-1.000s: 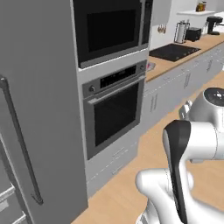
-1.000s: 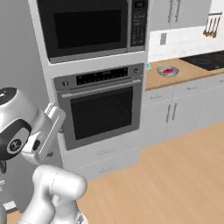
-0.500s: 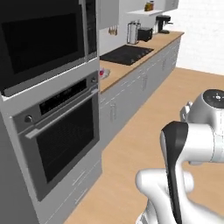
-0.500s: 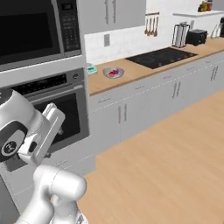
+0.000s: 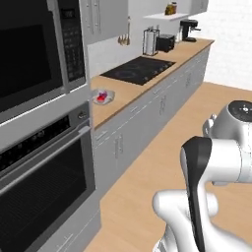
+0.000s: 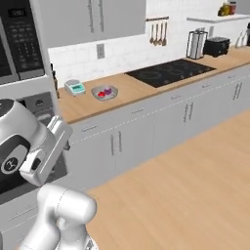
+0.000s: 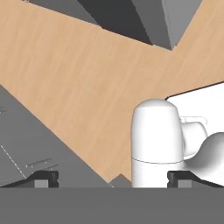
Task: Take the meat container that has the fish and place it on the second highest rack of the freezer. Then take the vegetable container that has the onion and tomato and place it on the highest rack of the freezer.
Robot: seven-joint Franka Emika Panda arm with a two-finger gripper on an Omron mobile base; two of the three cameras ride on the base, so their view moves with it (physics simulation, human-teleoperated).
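Wood-toned countertop (image 5: 147, 83) runs away from the stacked black-glass wall ovens (image 5: 39, 162) in the left base view, and on it, close to the oven column, sits a shallow grey bowl-like container (image 5: 103, 96) with a glossy red tomato (image 5: 101, 98) and a small purple onion (image 5: 104, 93) inside. Further along lie a flat black cooktop (image 5: 139, 70), a paper towel holder (image 5: 150, 42), a black boxy appliance (image 5: 165, 43) and a dark coffee machine (image 5: 187, 30).

The right base view shows the same container (image 6: 104, 92) from the front, the tomato (image 6: 101, 94) to the left and the onion (image 6: 107, 91) just beside it. It adds a small green-topped kitchen scale (image 6: 74, 87) left of the container, hanging utensils (image 6: 157, 32) on the white tiled wall, and grey flat-fronted cupboards (image 6: 146, 127) with slim bar handles under the counter.

The hand view looks down on pale wooden floor planks (image 7: 83, 83) and grey cabinet fronts. The two dark fingertips (image 7: 43, 178) of the gripper (image 7: 113, 179) stand far apart at the bottom edge, the jaws wide with nothing between them.
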